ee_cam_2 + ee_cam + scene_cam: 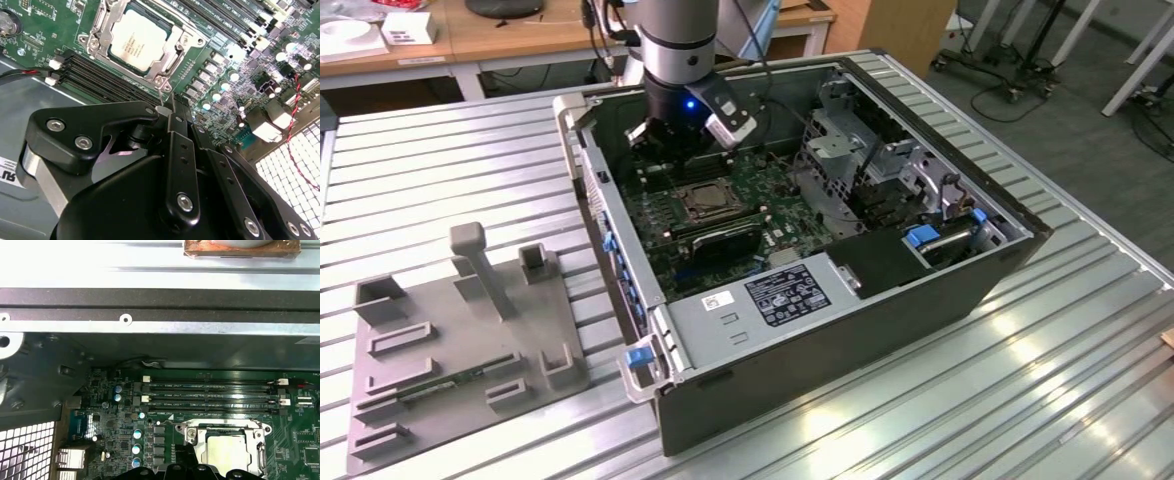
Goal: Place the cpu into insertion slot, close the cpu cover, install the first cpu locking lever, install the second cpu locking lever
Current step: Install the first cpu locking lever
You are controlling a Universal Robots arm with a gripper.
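A robotics lab: a ribbed aluminium table [440,150] carries an opened computer tower [854,330] and a grey parts fixture [454,340], with wooden desks [520,40] and wheeled equipment stands [1007,75] on the carpeted floor behind.

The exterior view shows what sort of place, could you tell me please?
Probably a robotics lab or workshop: a robot arm reaches into an open desktop computer case on a ribbed metal table, a grey fixture tray lies beside it, and wooden desks stand behind.

Bright overhead glare on ribbed table [921,405]
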